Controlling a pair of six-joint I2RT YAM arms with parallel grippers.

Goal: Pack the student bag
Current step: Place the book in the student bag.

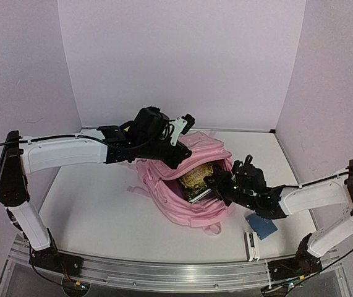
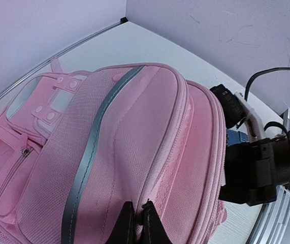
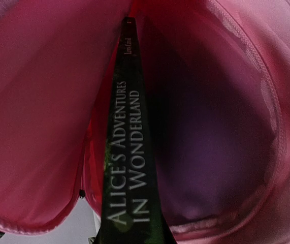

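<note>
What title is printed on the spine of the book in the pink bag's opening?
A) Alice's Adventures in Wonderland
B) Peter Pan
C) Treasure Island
A: the right wrist view shows these words on the dark spine of the book, inside the student bag.

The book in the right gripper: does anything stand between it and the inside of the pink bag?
Nothing visible does. The book, held by the right gripper, points into the open mouth of the student bag, with only magenta lining around it. The left gripper pinches the bag's top fabric, holding the mouth open.
</note>
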